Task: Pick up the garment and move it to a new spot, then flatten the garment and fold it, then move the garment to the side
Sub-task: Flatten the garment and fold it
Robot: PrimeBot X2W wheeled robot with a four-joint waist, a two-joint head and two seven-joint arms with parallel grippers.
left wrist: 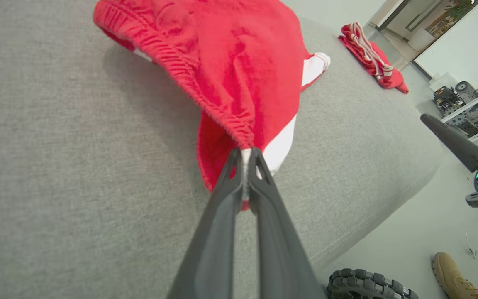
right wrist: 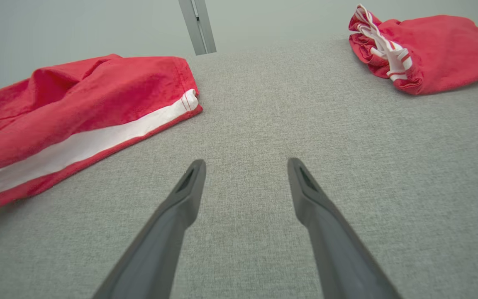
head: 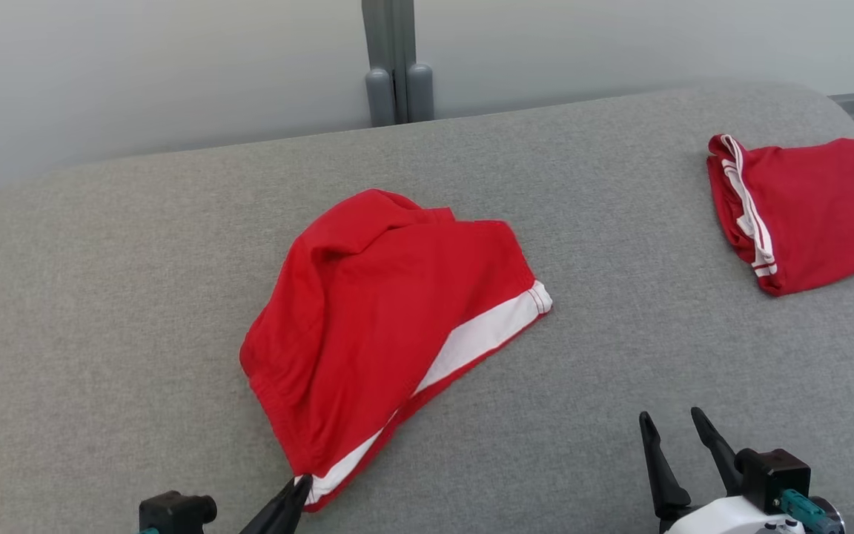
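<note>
Shorts (head: 382, 311) pinched at the near corner, rest slumped mid-couch (head: 101, 311)

L gripper (left wrist: 246, 153) is clamped tight on the waistband end by the white stripe; R gripper (head: 670, 423) is held wide apart w/ nothing in it, over bare couch near the front edge; 2nd shorts (head: 805, 215) are bunched far right, well apart. Risk imo: only a thin bit of hem is caught, so it could be slipped out once pulled; fabric could get twisted bc just one corner is held; the 2nd pair could be hit if it's swung too far right.
</note>
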